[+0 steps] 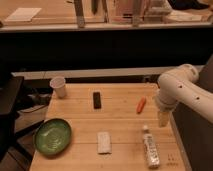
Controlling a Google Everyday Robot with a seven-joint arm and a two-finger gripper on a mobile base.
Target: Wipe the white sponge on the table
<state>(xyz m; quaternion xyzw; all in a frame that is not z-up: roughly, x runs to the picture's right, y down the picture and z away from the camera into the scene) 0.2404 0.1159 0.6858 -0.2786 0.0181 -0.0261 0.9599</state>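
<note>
The white sponge (104,142) lies flat on the wooden table (120,125), near the front edge, a little left of the middle. My gripper (163,120) hangs down from the white arm at the table's right edge, well to the right of the sponge and apart from it. It is just right of the clear bottle's top and of the orange carrot.
A green bowl (52,135) sits at the front left. A white paper cup (59,86) stands at the back left. A black bar (96,99) lies behind the sponge. An orange carrot (141,104) and a clear bottle (150,148) lie on the right.
</note>
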